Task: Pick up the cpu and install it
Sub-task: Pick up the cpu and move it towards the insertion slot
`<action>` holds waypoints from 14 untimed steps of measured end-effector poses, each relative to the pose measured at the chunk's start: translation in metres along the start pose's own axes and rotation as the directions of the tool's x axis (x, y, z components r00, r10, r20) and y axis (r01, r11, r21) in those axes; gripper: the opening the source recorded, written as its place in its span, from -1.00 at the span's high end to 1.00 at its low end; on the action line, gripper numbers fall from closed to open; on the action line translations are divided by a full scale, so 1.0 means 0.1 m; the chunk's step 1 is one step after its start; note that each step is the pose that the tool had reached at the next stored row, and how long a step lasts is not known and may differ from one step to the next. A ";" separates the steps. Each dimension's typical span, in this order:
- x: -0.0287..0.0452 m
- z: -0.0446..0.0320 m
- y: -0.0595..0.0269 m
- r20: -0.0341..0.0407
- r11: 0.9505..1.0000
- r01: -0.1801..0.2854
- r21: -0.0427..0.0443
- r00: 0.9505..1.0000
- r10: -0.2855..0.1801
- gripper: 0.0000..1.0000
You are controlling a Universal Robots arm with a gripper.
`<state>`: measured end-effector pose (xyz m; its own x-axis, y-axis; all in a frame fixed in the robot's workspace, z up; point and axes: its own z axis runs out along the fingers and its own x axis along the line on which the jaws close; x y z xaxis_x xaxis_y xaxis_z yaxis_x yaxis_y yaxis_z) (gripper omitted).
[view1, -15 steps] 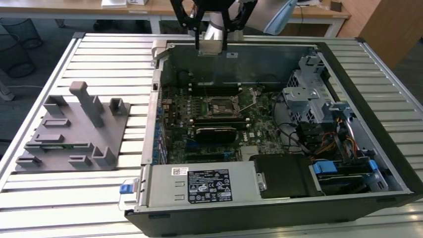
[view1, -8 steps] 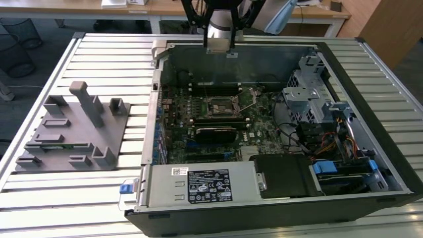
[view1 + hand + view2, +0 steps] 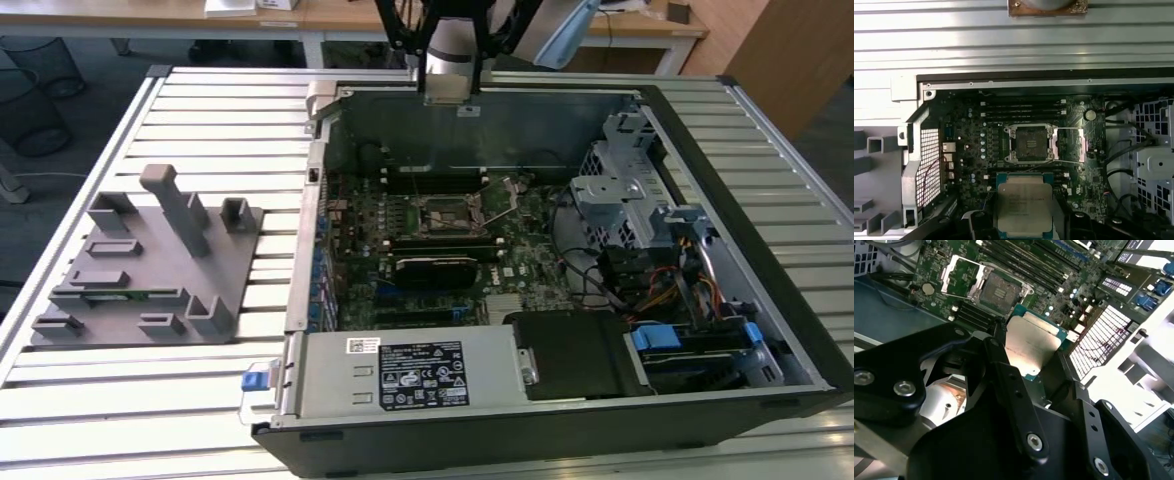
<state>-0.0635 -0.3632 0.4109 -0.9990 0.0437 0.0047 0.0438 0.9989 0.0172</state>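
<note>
The cpu (image 3: 1031, 347), a flat square chip with a silvery top and a blue-green rim, is held by its two opposite edges in my gripper (image 3: 1031, 360), which is shut on it. In the first wrist view the cpu (image 3: 1024, 202) hangs in the air over the motherboard, a little short of the open black socket (image 3: 1030, 142), whose metal frame (image 3: 1069, 145) is swung aside. The black fingers (image 3: 1004, 365) flank the chip. In the exterior view my arm (image 3: 450, 60) stands over the far wall of the computer case (image 3: 561, 425), and the socket (image 3: 447, 212) lies mid-board.
A grey plastic holder block (image 3: 147, 260) with upright posts rests on the slatted table (image 3: 147, 400) at the exterior view's left. Inside the case are memory slots (image 3: 1021, 110), a power supply (image 3: 414, 375), a drive cage (image 3: 621, 195) and loose cables (image 3: 667, 290).
</note>
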 end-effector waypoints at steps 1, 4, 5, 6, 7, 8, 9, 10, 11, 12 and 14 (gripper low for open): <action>-0.023 0.001 0.001 0.000 1.000 0.000 0.000 1.000 0.000 -0.06; -0.080 0.005 0.003 -0.001 1.000 0.000 0.000 1.000 0.000 -0.06; -0.094 0.007 0.003 -0.001 1.000 0.000 0.000 1.000 0.000 -0.06; -0.106 0.007 0.004 -0.001 1.000 0.000 0.000 1.000 0.000 -0.06; -0.117 0.007 0.004 -0.001 1.000 0.000 0.000 1.000 0.000 -0.06; -0.132 0.008 0.005 -0.001 1.000 0.000 0.000 1.000 0.000 -0.06; -0.147 0.010 0.006 -0.002 1.000 0.000 0.000 1.000 0.000 -0.06; -0.162 0.011 0.006 -0.002 1.000 0.000 0.000 1.000 0.000 -0.06; -0.173 0.012 0.007 -0.002 1.000 0.001 0.000 1.000 -0.001 -0.06; -0.187 0.014 0.007 -0.003 1.000 0.001 0.000 1.000 -0.001 -0.06; -0.210 0.017 0.008 -0.003 1.000 0.001 0.000 1.000 -0.001 -0.06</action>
<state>-0.0425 -0.3634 0.4091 -0.9990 0.0431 0.0074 0.0432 0.9989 0.0176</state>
